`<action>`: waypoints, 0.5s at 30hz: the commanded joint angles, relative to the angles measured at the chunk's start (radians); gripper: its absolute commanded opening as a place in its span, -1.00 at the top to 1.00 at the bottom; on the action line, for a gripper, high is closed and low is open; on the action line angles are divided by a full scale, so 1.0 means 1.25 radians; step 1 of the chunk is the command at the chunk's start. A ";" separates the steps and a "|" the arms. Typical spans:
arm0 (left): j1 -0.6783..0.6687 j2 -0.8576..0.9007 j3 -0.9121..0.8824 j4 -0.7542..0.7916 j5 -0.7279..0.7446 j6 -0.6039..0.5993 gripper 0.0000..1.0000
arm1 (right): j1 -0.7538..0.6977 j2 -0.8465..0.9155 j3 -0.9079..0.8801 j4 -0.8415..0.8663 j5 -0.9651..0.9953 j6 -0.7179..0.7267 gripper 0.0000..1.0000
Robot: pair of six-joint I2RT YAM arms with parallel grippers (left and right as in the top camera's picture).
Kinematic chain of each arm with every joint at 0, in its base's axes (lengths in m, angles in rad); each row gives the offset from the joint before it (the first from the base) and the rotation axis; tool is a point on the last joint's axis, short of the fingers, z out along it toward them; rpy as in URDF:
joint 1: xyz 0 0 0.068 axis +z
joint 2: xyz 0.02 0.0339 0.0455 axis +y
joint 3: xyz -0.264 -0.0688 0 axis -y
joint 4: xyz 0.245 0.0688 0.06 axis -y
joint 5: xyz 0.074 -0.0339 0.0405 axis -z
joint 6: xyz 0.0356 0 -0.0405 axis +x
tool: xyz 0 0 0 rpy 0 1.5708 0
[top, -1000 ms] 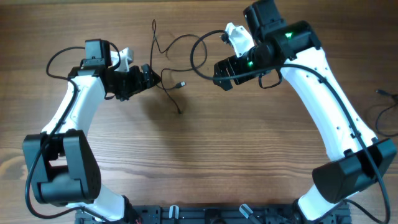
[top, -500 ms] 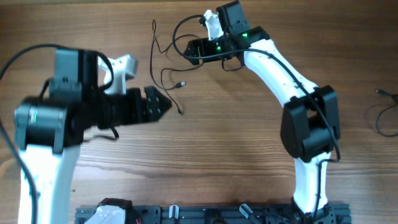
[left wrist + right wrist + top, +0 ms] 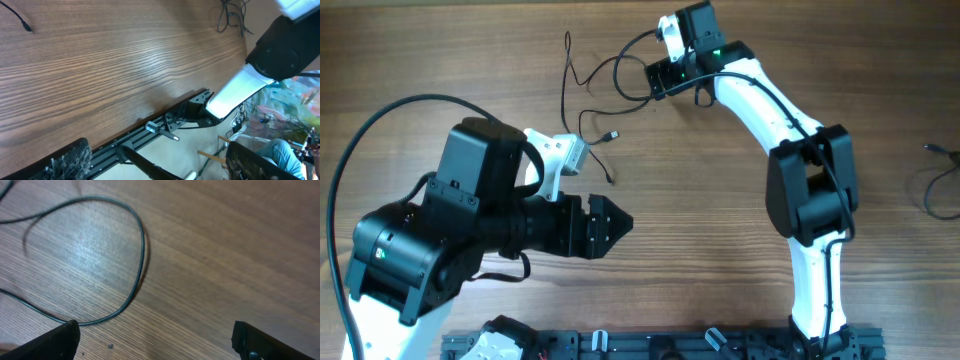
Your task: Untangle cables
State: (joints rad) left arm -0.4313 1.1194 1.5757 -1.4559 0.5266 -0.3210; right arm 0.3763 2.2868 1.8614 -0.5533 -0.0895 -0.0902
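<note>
Sprawling in loose loops lie thin black cables (image 3: 143,250) (tangled)

Wooden table (image 3: 700,230); black mounting rail (image 3: 620,345) along near edge; blue fabric (image 3: 282,152) beyond table.

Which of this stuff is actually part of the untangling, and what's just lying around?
Job:
- tangled black cables
- cable loop by the open right gripper

Lying about:
- separate cable at far right
- black rail along the front
</note>
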 commanded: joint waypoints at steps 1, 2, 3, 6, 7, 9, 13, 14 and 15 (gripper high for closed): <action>-0.005 0.001 0.007 0.000 -0.024 -0.008 -0.78 | 0.035 0.047 0.017 0.002 -0.039 0.041 -0.99; -0.005 0.001 0.007 0.000 -0.024 -0.007 -0.78 | 0.048 0.056 0.017 0.001 -0.038 0.050 -0.99; -0.005 0.001 0.007 -0.001 -0.025 -0.008 -0.78 | 0.058 0.064 0.017 0.002 -0.039 0.058 -0.99; -0.005 0.001 0.007 -0.003 -0.024 -0.007 -0.78 | 0.079 0.088 0.017 0.010 -0.039 0.105 -0.99; -0.005 0.001 0.007 -0.002 -0.024 -0.007 -0.78 | 0.083 0.097 0.016 0.014 -0.035 0.144 -0.98; -0.005 0.001 0.007 -0.003 -0.024 -0.007 -0.79 | 0.082 0.108 0.011 0.019 -0.035 0.209 -0.97; -0.005 0.001 0.007 -0.003 -0.024 -0.001 -0.81 | 0.083 0.143 0.006 0.009 -0.036 0.253 -0.20; -0.005 0.001 0.007 -0.003 -0.024 -0.001 -0.81 | 0.083 0.143 -0.003 0.010 -0.036 0.270 0.22; -0.005 0.001 0.007 -0.002 -0.024 -0.001 -0.81 | 0.082 0.143 -0.005 0.007 -0.036 0.294 0.42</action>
State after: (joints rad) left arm -0.4313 1.1194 1.5757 -1.4590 0.5026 -0.3210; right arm 0.4797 2.3997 1.8675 -0.5282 -0.1265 0.1913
